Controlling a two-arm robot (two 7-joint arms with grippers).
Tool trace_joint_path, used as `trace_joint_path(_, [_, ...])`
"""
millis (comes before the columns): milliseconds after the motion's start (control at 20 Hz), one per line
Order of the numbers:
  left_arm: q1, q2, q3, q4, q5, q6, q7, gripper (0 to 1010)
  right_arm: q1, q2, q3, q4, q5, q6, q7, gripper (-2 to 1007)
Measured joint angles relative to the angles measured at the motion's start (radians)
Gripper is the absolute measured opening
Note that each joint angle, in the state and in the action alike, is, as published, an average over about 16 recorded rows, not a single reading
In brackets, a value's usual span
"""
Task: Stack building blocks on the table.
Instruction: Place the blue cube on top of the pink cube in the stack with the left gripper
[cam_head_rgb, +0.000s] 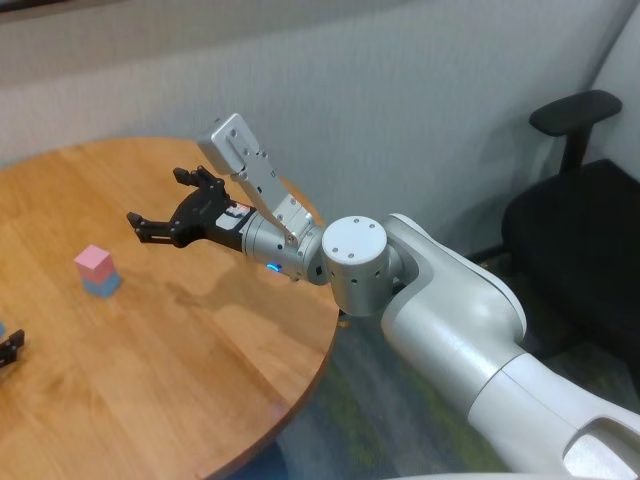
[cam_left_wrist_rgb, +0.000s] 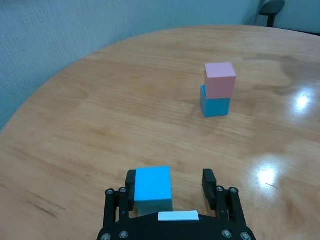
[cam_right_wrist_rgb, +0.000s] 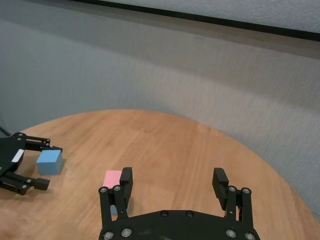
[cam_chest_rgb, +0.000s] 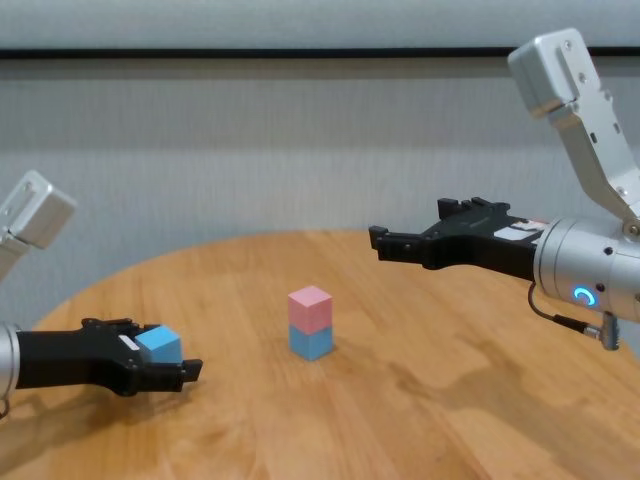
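On the table, near its middle: pink block stacked on a blue block, top face of the pink one bare. Seen in the left wrist view as slightly offset, pink set a little to one side of the blue beneath, a sliver of the blue's edge showing past it. Nothing touching the pair.

Off to the robot's left, well apart from the stack: second blue block, lying between the fingers of the left gripper. Resting against one finger pad, with a clear gap to the other. Jaws spread wider than the block, so not clamped on it. Gripper held low over the wood and reaching in level from the left edge. Cannot tell whether the block stands on the wood or hangs just above it.

Off to the robot's right and higher up: right gripper, hovering above the table's far right part, pointed toward the stack. Jaws spread wide, nothing between them. Blue ring lit on the wrist behind it.

Beyond the table: pale grey wall. At the far right, beside the right arm: black office chair.
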Motion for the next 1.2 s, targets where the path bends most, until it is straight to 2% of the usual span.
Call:
trace_joint_path(400, [0.002,-0.005,-0.009,0.000,0.001,0.000,-0.001,630,0.000,0.000,0.000,0.000,0.000,0.000,0.000,1005])
trace_joint_path(650, [0.014,-0.001,-0.013,-0.024,0.001,0.012,0.005,497,0.000,0.000,0.000,0.000,0.000,0.000,0.000,1005])
trace_joint_path(800, [0.032,0.007,-0.013,-0.068,0.001,0.033,0.014,440,0.000,0.000,0.000,0.000,0.000,0.000,0.000,1005])
trace_joint_path(950, [0.058,0.018,-0.012,-0.133,0.001,0.059,0.026,402,0.000,0.000,0.000,0.000,0.000,0.000,0.000,1005])
trace_joint_path(1200, [0.111,0.042,-0.005,-0.280,-0.003,0.116,0.047,394,0.000,0.000,0.000,0.000,0.000,0.000,0.000,1005])
